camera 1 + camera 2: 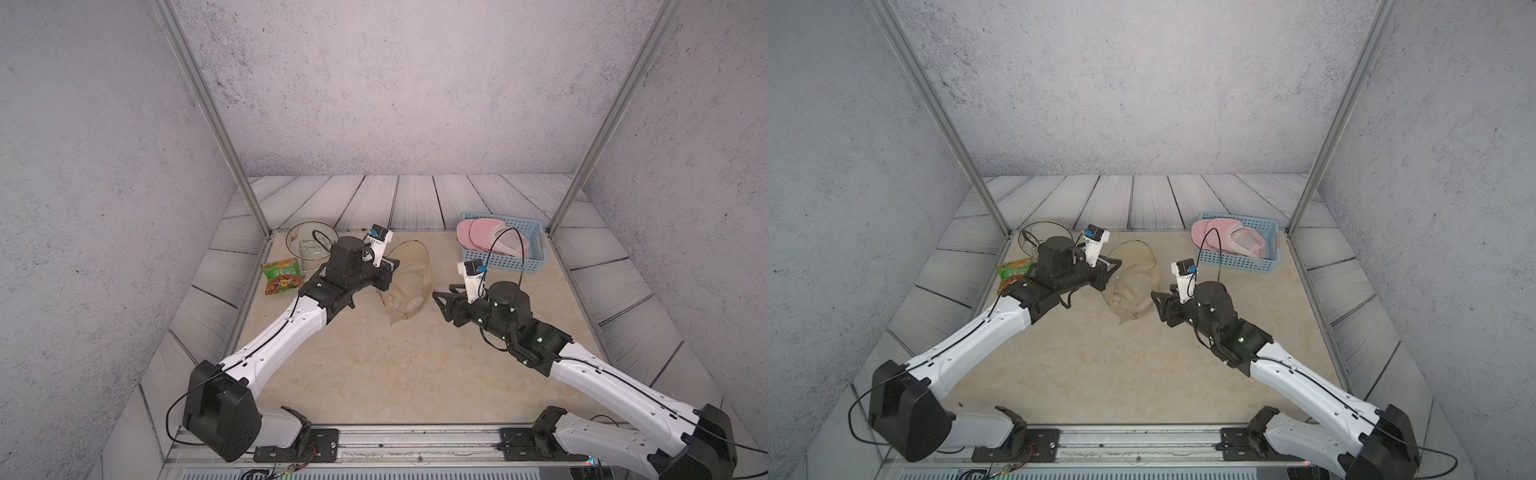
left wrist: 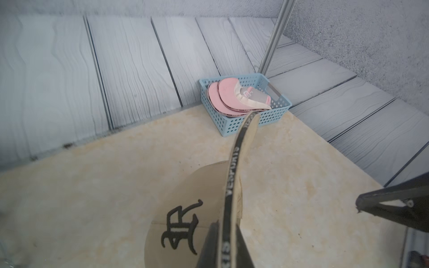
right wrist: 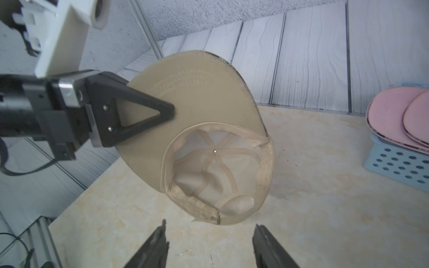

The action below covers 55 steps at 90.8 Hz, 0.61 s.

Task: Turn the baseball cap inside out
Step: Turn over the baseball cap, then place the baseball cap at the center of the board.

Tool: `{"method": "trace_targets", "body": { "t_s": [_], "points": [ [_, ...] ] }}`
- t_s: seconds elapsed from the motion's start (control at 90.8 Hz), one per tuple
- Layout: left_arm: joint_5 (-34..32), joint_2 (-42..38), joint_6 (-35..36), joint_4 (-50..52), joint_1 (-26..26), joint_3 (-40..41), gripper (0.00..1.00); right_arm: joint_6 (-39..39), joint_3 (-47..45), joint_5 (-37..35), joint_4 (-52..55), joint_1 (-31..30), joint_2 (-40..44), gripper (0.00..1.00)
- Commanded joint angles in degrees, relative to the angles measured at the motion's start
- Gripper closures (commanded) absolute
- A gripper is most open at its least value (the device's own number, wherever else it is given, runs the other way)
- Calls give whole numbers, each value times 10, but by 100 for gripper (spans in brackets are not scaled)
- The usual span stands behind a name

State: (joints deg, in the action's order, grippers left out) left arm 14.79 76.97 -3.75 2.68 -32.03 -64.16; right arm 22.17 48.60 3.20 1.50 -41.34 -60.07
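The tan baseball cap (image 1: pixel 405 282) (image 1: pixel 1136 282) hangs tilted just above the table's middle, and whether its back touches the tabletop I cannot tell. My left gripper (image 1: pixel 392 266) (image 2: pixel 226 232) is shut on the brim's edge. In the left wrist view the crown (image 2: pixel 185 208) shows a black embroidered letter. The right wrist view faces the cap's open underside (image 3: pixel 216 176), with its seam tapes and sweatband, and the left gripper's finger (image 3: pixel 162 113) on the brim. My right gripper (image 1: pixel 442 295) (image 3: pixel 210 226) stands open just short of the cap's back rim, holding nothing.
A blue perforated basket (image 1: pixel 511 264) with pink caps (image 1: pixel 478 237) stands at the back right. At the back left are a green snack packet (image 1: pixel 281 275) and a glass plate on a wire stand (image 1: pixel 307 241). Metal posts rise at both back corners.
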Motion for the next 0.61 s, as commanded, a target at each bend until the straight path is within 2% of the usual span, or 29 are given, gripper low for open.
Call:
{"method": "trace_targets", "body": {
  "t_s": [0.0, 0.176, 0.297, 0.594],
  "points": [
    [-82, -13, 155, -108, -22, 14, 100, 52, 49, 102, 35, 16, -19, 36],
    [-98, -8, 267, -115, -39, 20, 100, 156, 113, 192, 46, 63, -52, 35],
    [-110, -12, 320, -148, -57, 50, 100, 217, 136, 226, 28, 81, -79, 35],
    [-125, -12, 358, -185, -88, 89, 100, 300, 145, 219, -15, 86, -114, 37]
  ]
}}
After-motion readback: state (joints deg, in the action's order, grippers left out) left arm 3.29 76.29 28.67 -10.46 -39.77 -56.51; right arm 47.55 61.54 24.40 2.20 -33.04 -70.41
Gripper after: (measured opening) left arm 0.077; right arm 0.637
